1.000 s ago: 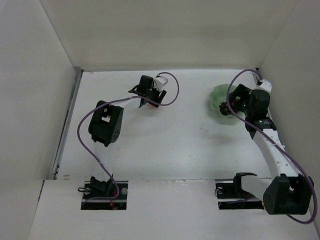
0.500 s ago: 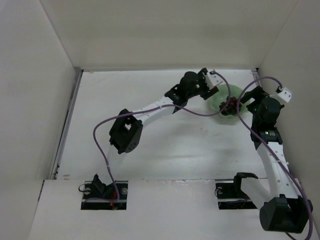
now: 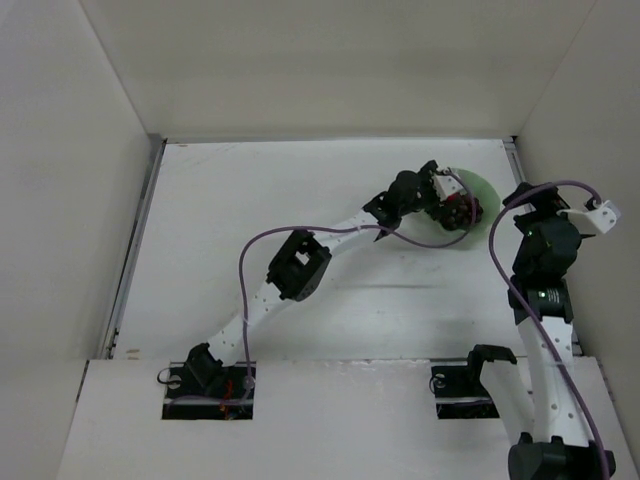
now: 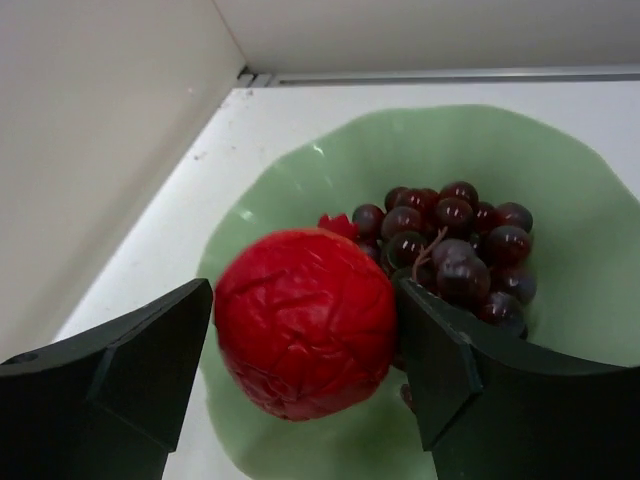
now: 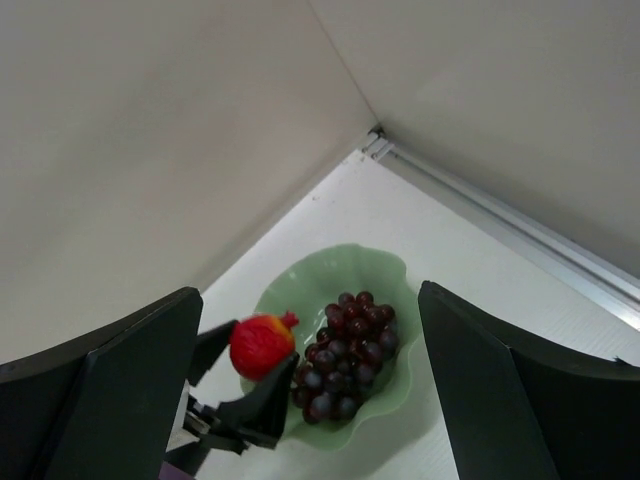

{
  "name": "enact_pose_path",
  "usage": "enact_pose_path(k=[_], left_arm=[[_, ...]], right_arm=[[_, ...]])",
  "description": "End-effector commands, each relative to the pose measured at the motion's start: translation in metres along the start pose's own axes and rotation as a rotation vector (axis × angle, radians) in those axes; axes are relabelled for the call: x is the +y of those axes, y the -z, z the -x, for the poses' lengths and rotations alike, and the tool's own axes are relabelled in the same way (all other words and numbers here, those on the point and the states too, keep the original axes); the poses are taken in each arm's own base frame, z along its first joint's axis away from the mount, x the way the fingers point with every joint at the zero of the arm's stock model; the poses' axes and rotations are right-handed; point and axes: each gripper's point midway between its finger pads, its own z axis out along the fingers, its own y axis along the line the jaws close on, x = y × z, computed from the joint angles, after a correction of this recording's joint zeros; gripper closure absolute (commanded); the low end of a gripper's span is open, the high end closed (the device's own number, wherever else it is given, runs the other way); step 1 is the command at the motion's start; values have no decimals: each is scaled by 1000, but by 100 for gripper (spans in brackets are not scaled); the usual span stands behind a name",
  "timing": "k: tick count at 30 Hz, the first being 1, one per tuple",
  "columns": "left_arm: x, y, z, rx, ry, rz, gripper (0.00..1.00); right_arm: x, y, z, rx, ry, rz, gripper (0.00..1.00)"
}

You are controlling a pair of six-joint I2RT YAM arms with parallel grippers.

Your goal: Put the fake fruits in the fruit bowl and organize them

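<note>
We find the grapes (image 4: 455, 245) already lying in the fruit bowl (image 4: 590, 200). The red fruit (image 4: 305, 325) is over the bowl beside them, flanked closely by the left fingers (image 4: 150, 370); whether they truly clamp it we cannot tell. The right fingers (image 5: 110, 380) gape wide, empty. Only setting it down seems left.

White table (image 3: 313, 306); white walls (image 3: 330, 60) around; grey strip (image 3: 133, 250), perhaps rail, left edge.
</note>
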Motion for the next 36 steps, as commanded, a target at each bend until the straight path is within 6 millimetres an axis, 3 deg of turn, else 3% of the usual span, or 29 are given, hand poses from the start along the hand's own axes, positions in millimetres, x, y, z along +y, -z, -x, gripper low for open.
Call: enact_pose_path(k=[1, 3, 5, 10, 14, 17, 20, 23, 28, 33, 36], left_arm=[[11, 2, 86, -177, -15, 4, 21], [13, 4, 92, -183, -24, 16, 7], [22, 6, 103, -193, -47, 54, 1], [55, 24, 143, -242, -68, 168, 0], [78, 60, 181, -279, -83, 251, 0], [83, 102, 189, -223, -141, 260, 0], [82, 163, 173, -112, -226, 256, 0], [91, 237, 122, 80, -249, 271, 0], [134, 391, 41, 400, -195, 463, 0], [156, 533, 7, 574, -198, 687, 0], [155, 590, -1, 618, -192, 817, 0]], right_arm=[[-1, -1, 22, -88, -20, -24, 3], [4, -4, 15, -61, 3, -2, 2], [7, -5, 11, -44, 6, 17, 2], [18, 0, 6, -19, -5, 69, 2], [17, 4, 6, -13, 7, 72, 1], [11, -4, -13, 61, 52, 48, 0], [-8, -19, -52, 231, 75, 2, 0], [-21, -24, -75, 340, 13, -34, 0], [-37, -18, -99, 410, 5, -58, 0], [-67, 2, -140, 517, 3, -137, 0], [-76, 18, -148, 511, -37, -151, 0]])
